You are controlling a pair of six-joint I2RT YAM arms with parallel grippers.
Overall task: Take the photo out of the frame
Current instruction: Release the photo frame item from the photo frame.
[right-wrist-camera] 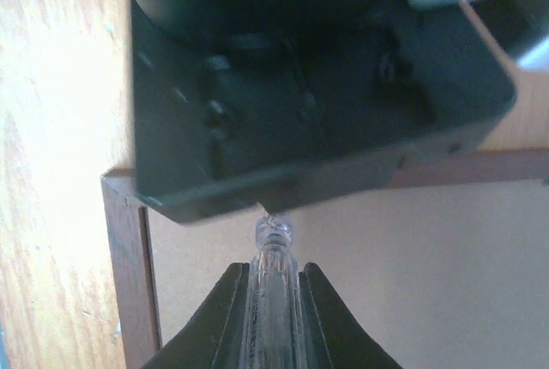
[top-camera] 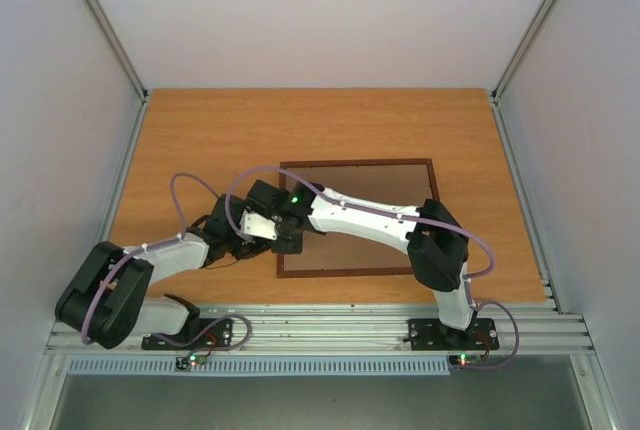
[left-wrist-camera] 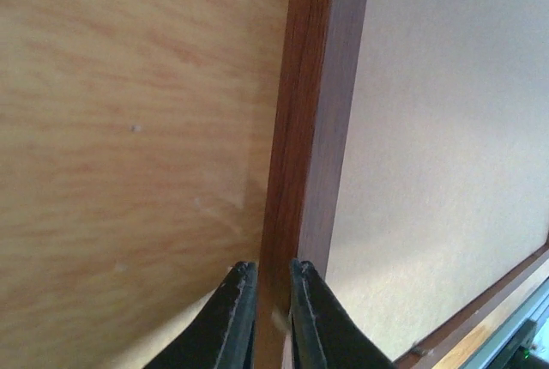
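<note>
The frame (top-camera: 355, 162) lies back-up on the table and shows only its plain brown back (top-camera: 370, 240). The photo is hidden. My left gripper (top-camera: 281, 247) is slightly open over the frame's left rail near its near-left corner. In the left wrist view (left-wrist-camera: 273, 268) the fingers are slightly apart over the reddish-brown rail (left-wrist-camera: 313, 86). My right gripper (top-camera: 293, 235) reaches in from the right, just beside the left one. In the right wrist view (right-wrist-camera: 274, 270) it is shut on a clear plastic stick (right-wrist-camera: 274, 236), whose tip sits over the back (right-wrist-camera: 412, 266) right at the left gripper's black body (right-wrist-camera: 292, 86).
The orange-brown wooden table (top-camera: 200, 150) has white walls on three sides. A metal rail (top-camera: 320, 325) runs along the near edge, where both arm bases are bolted. The two wrists crowd together at the frame's left rail.
</note>
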